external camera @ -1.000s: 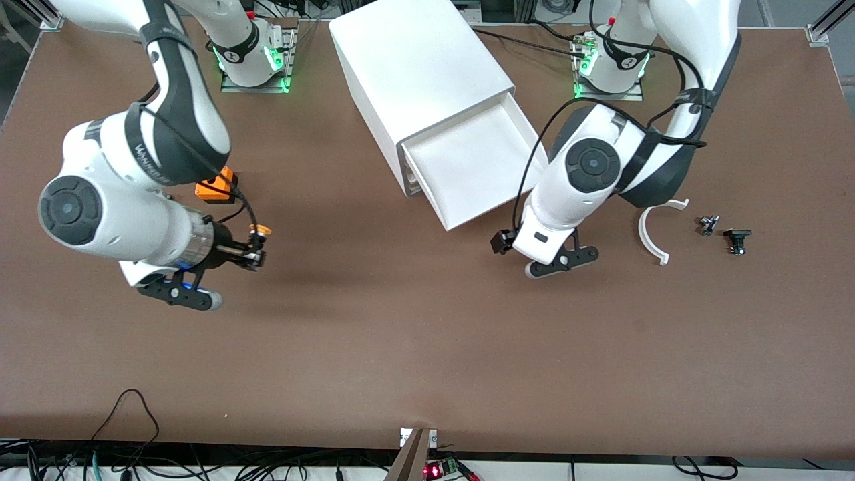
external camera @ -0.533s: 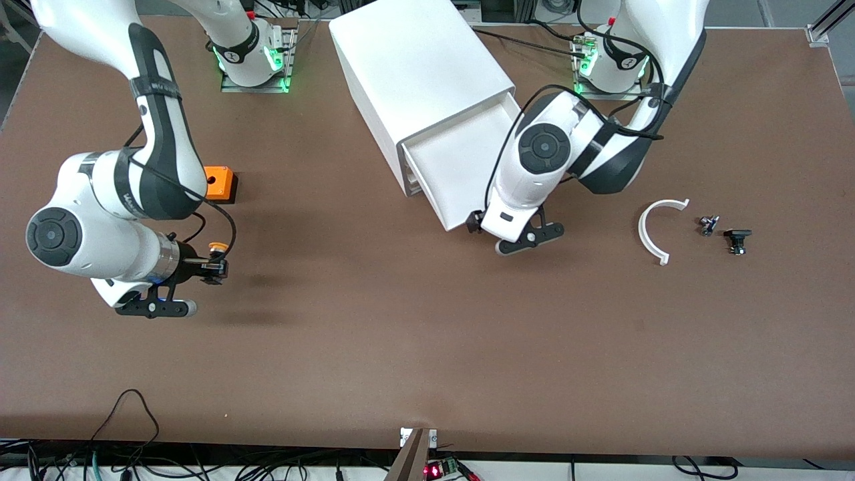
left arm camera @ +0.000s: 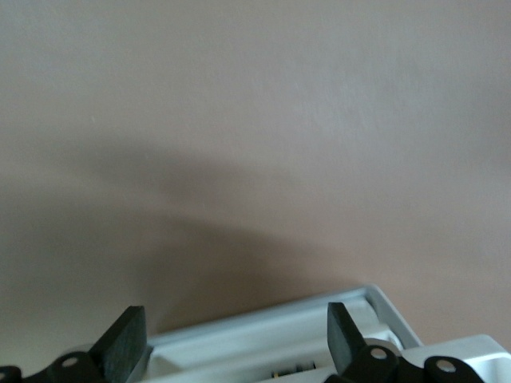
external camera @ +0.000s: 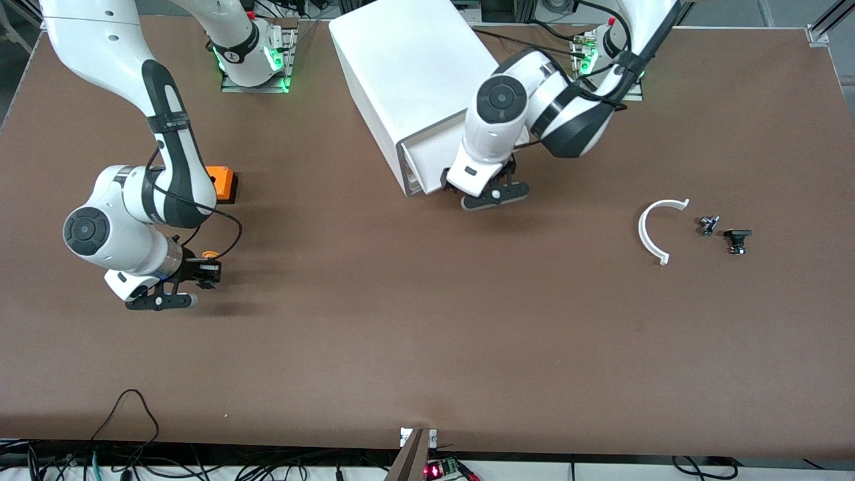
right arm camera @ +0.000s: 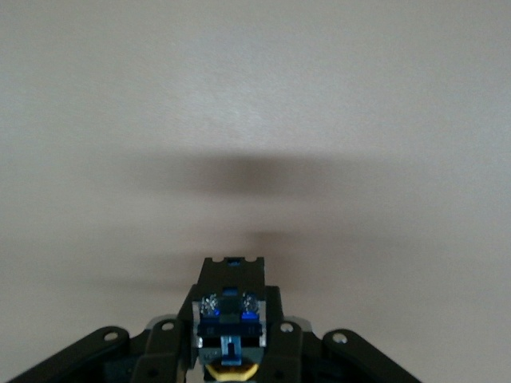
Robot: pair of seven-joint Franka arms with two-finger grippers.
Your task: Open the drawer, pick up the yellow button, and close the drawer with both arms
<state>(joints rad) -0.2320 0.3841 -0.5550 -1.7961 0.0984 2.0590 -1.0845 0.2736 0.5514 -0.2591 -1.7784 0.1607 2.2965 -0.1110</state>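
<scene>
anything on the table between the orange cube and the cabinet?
No. In the front view the stretch of brown table between the orange cube and the cabinet is bare.

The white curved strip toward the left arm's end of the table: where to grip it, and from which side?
Probably from above, at the middle of the white curved strip: its wall is thin, so one finger goes inside the arc, one outside. The left gripper, open at the drawer, is closer; the right gripper holds the button.
</scene>
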